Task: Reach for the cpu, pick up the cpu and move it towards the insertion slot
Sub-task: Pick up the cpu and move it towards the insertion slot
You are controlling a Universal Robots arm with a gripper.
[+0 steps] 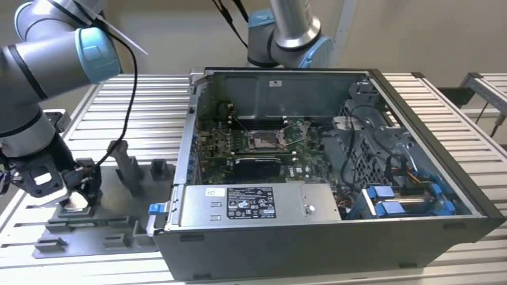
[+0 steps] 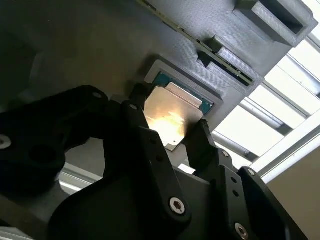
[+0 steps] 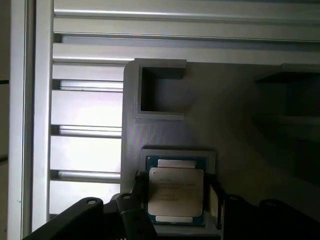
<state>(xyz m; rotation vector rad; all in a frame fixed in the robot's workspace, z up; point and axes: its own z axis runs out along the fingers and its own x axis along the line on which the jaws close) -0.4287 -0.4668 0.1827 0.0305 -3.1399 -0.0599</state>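
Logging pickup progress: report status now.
Gripper down around small square silver-topped cpu. Cpu in grey plastic fixture pocket. Silver-framed square insertion slot apart, inside open computer case. No obstruction seen.

A plain beige wall (image 1: 428, 35) closes the scene at the back. The tabletop (image 1: 135, 107) is built from long pale grey aluminium slats (image 3: 85, 107) with dark grooves between them. At the exterior view's right a second slatted surface (image 1: 493, 89) stands apart, across a gap. In both wrist views the slats shine brightly under strong light.
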